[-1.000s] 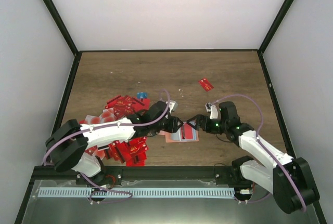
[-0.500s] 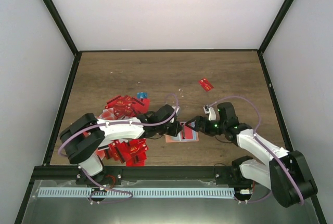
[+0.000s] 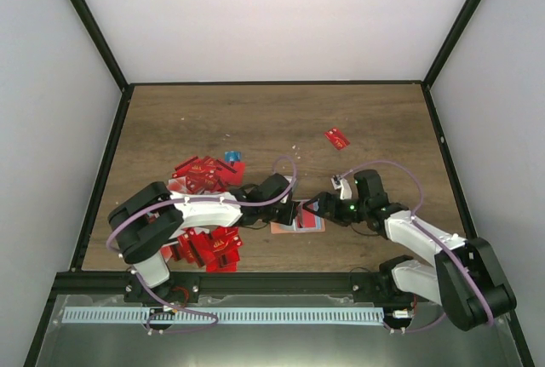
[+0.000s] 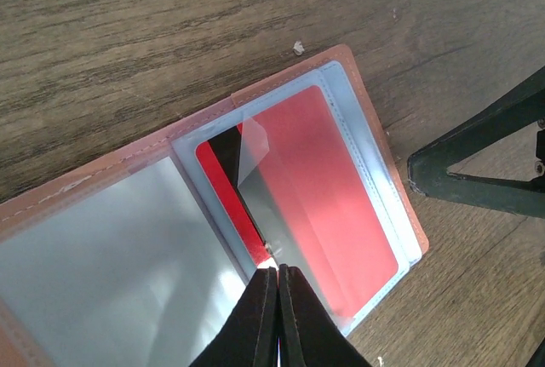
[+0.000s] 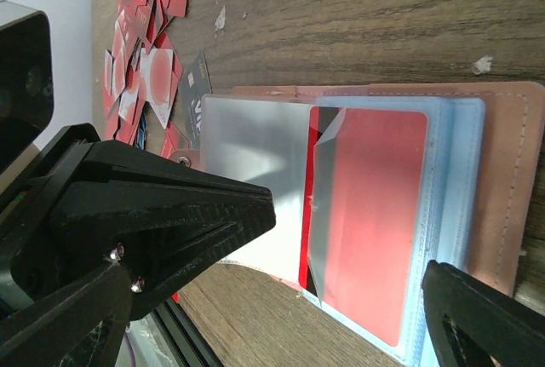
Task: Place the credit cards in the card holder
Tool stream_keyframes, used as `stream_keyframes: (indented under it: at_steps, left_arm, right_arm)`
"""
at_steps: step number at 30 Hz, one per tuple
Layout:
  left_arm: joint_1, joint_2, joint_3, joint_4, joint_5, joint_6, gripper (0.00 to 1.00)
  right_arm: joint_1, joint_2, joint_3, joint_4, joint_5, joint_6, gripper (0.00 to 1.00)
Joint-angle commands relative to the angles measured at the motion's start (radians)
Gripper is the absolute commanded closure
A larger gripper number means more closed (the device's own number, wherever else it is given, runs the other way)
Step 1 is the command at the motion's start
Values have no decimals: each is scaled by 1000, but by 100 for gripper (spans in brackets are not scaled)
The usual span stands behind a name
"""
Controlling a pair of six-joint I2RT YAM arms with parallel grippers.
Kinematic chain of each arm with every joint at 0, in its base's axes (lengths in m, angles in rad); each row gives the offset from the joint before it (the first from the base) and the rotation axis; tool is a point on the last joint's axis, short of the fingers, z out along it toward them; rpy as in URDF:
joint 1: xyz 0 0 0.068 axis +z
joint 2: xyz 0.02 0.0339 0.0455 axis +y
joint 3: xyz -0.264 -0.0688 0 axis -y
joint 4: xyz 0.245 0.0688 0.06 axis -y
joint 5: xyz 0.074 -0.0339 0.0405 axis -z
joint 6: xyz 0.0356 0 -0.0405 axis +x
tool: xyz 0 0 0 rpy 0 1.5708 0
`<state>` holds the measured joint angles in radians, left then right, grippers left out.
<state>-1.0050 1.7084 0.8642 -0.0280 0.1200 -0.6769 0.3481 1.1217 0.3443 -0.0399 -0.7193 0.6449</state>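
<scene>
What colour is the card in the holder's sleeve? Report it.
The card is red; best in left wrist view.

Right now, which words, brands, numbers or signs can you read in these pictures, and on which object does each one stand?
Nothing can be read with certainty.
Dark rectangular plastic card beside the pile: pale letters, partly hidden, too unclear.
Bright red plastic cards in the pile: pale marks, too small.
Lone red card: pale mark, too small.
Red card inside the flat salmon-tan card holder: no print shows.
</scene>
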Motion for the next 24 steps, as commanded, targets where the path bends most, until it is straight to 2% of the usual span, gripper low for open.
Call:
stream_keyframes:
  at_steps: [1,24]
  left_arm:
    - [-7,29,20,32,11,1,96]
    - [-8,114,31,51,15,-8,96]
  right_arm:
    - [-5,13,2,23,-17,1,5]
    - [-5,42,-5,42,-12,7,6]
